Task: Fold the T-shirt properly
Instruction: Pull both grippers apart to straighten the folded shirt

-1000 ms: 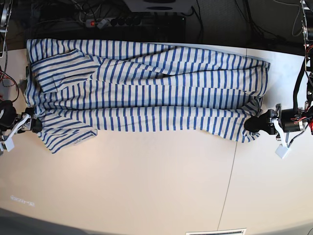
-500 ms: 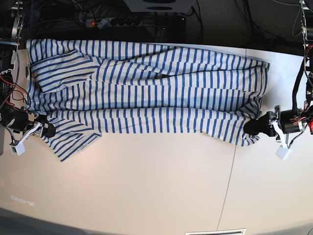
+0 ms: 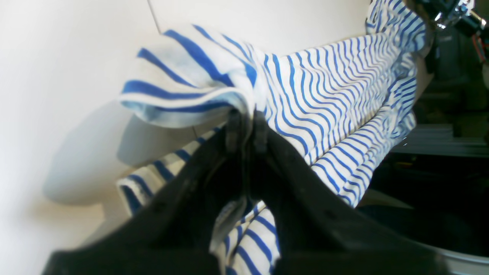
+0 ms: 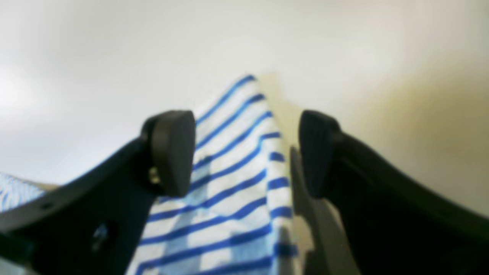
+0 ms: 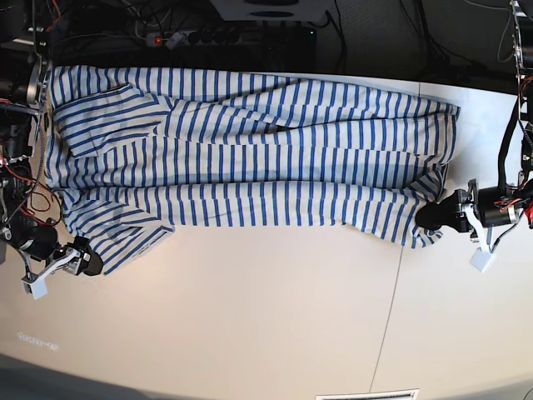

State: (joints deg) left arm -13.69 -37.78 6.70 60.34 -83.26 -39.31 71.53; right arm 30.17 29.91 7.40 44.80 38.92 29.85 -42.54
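Now the T-shirt [image 5: 250, 167] lies spread lengthwise across the far half of the pale desk [image 5: 275, 317], its blue stripes running crosswise to its length. In the base view it reaches from the sleeve end at the picture's left to the hem end at the right, and its far edge runs along the desk's back edge, just in front of dark cables and a power strip [image 5: 179, 37]. The cloth is loosely folded over itself, with long creases along the middle and a sleeve flap [image 5: 125, 242] jutting toward the near side at the left.

The left gripper [image 5: 433, 215], at the right of the base view, has its fingers [image 3: 233, 130] pressed together on a bunched corner of the shirt's hem. The left wrist view shows the cloth pinched between the two black tips, with a fold of striped fabric [image 3: 183, 84] puffing up above them and slightly off the desk, and the rest of the shirt stretching away behind.

The right gripper [image 5: 87, 262], at the left of the base view, sits low over the desk just beside the sleeve flap. Its fingers [image 4: 172, 152] stand wide apart and hold nothing. In the right wrist view a narrow striped tip of cloth [image 4: 237, 160] lies on the desk between the two pads, and I cannot tell whether either pad touches it.

A thin seam [image 5: 391, 308] crosses the desk surface near the hem end.
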